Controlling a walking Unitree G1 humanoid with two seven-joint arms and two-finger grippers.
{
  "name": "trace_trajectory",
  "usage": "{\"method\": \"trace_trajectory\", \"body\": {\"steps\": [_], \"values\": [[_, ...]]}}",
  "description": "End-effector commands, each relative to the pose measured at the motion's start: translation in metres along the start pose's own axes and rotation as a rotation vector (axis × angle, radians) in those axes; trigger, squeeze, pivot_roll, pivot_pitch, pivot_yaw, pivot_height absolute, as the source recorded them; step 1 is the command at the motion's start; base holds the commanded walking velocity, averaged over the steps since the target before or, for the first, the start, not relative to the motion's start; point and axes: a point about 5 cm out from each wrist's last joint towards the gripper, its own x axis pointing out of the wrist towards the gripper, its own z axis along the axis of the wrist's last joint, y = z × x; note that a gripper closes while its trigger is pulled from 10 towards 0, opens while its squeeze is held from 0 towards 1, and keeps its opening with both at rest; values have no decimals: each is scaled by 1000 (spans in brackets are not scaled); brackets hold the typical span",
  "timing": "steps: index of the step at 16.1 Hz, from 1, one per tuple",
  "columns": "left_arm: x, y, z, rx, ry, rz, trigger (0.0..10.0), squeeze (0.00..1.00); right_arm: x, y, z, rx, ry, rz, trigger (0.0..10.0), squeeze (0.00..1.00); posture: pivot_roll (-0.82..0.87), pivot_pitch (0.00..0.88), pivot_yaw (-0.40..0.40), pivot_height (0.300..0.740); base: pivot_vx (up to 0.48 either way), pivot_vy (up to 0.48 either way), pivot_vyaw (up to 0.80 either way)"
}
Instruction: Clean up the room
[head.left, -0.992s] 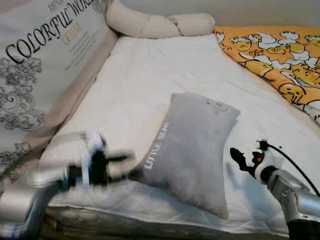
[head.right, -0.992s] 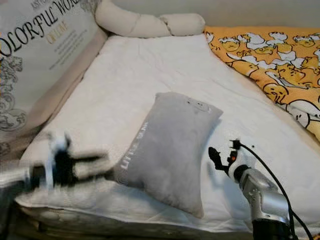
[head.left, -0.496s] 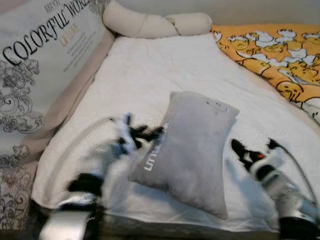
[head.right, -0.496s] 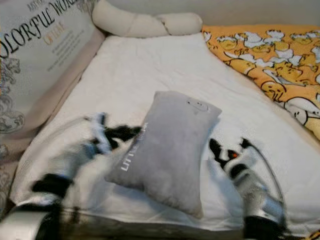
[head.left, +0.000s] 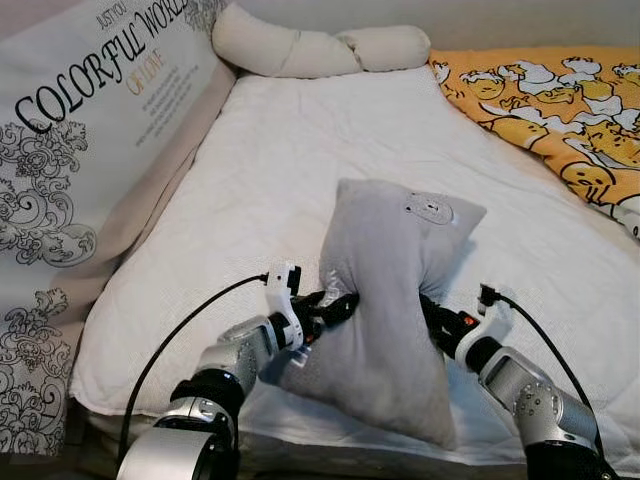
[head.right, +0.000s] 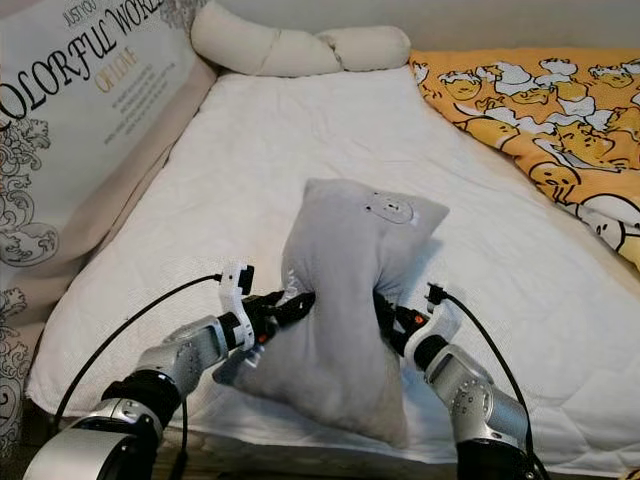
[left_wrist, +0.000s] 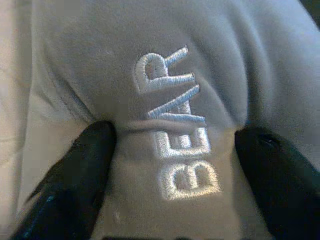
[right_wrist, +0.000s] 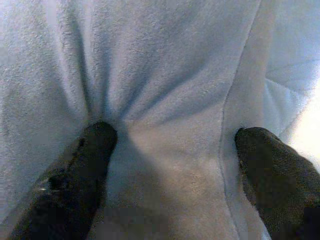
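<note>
- While it lies on the white bed (head.left: 300, 150), a grey pillow (head.left: 390, 300) is pinched at its waist from both sides
- Left claw (head.left: 335, 306) presses its left edge, fingers (left_wrist: 85, 170) apart around the stitched word BEAR
- Right claw (head.left: 432, 318) presses its right edge, fingers (right_wrist: 85, 170) spread against the fabric
- Yellow cartoon blanket (head.left: 560, 110) at far right

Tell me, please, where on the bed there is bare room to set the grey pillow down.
The white mattress lies bare between the cream knotted cushion and the grey pillow, bordered by the printed headboard and the yellow duck blanket. Crowded at the near edge: left gripper and right gripper press the pillow.
</note>
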Motion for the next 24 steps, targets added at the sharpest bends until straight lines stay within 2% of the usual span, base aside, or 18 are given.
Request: {"method": "trace_trajectory", "body": {"steps": [1, 2, 7, 10, 12, 17, 20, 22, 24], "values": [[6, -7, -11, -15, 53, -38, 0, 0, 7, 9, -5, -38, 36, 21, 0, 0, -155, 0, 97, 740, 0, 0, 0], [7, -8, -5, -7, 26, -42, 0, 0, 9, 8, -4, -87, 38, 7, 0, 0, -147, 0, 94, 740, 0, 0, 0], [8, -9, 1, 62, 12, -6, 0, 0, 11, 10, -3, -153, 35, 2, 0, 0, -133, 0, 101, 740, 0, 0, 0], [7, -9, -1, 86, 16, 19, 0, 0, 13, 10, -8, -132, 40, -20, 0, 0, -130, 0, 109, 740, 0, 0, 0], [7, -13, -1, 119, -17, 25, 0, 0, 15, 13, -11, -144, 20, -39, 0, 0, -130, 0, 117, 740, 0, 0, 0], [9, -23, 6, 163, -56, 41, 0, 0, 16, 30, -10, -123, -22, 15, 0, 0, -126, 0, 119, 740, 0, 0, 0], [4, -35, 21, 218, -111, 27, 0, 0, 12, 39, 0, -106, -94, 33, 0, 0, -127, 0, 124, 740, 0, 0, 0], [-5, -52, 40, 313, -179, 12, 0, 0, 3, 46, 11, -84, -167, 35, 0, 0, -126, 0, 130, 740, 0, 0, 0], [-14, -63, 51, 341, -236, 4, 0, 0, -3, 52, 16, -82, -200, 50, 0, 0, -128, 0, 134, 740, 0, 0, 0]]}}
